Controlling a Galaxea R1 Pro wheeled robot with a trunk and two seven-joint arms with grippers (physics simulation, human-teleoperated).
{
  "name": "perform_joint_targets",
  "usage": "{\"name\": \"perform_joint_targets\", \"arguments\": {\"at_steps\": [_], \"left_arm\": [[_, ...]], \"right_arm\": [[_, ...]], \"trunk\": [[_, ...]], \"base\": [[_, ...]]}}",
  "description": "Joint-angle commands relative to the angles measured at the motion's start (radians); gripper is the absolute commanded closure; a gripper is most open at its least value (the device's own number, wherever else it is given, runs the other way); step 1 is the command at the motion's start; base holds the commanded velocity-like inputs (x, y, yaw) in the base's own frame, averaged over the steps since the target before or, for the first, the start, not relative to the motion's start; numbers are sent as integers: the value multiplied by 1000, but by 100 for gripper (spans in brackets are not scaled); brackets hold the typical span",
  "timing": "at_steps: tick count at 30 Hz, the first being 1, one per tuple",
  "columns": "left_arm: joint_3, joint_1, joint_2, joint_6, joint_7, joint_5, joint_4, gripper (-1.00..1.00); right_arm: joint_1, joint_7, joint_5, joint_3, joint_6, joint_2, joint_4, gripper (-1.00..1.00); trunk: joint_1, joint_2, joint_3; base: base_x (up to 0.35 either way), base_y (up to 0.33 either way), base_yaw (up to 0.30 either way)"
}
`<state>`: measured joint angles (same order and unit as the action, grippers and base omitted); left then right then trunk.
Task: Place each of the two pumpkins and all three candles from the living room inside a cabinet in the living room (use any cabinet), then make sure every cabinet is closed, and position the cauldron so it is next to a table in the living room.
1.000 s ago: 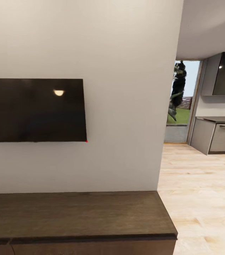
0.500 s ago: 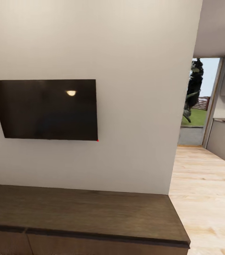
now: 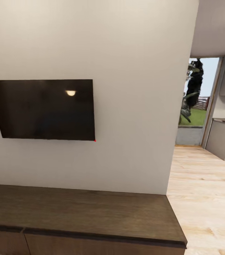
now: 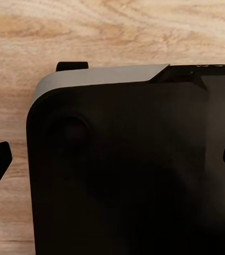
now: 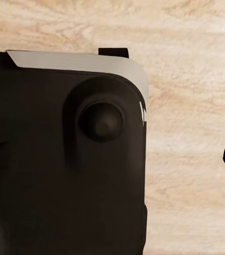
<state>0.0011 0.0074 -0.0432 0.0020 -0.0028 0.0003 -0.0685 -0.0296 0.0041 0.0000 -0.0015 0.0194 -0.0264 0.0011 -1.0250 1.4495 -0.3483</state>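
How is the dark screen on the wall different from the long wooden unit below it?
The TV screen is black and glossy, mirroring a lamp; the cabinet is matt brown with wood grain. The TV screen hangs upright on the wall; the cabinet's top lies flat below and reaches further right. Both are dark and rectangular.

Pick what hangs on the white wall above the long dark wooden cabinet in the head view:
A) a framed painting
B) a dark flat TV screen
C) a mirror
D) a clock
B: a dark flat TV screen is mounted on the wall above the cabinet, reflecting a small lamp glow.
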Motion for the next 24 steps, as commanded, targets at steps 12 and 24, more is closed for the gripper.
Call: {"name": "perform_joint_targets", "arguments": {"at_steps": [12, 24], "left_arm": [[-1, 1, -1, 0, 0, 0, -2, -100], [-1, 1, -1, 0, 0, 0, -2, -100]], "right_arm": [[-1, 1, 1, 1, 2, -1, 0, -100], [0, 4, 3, 3, 5, -1, 0, -100]], "trunk": [[0, 1, -2], [0, 1, -6]], "base": [[0, 25, -17], [0, 0, -33]]}}
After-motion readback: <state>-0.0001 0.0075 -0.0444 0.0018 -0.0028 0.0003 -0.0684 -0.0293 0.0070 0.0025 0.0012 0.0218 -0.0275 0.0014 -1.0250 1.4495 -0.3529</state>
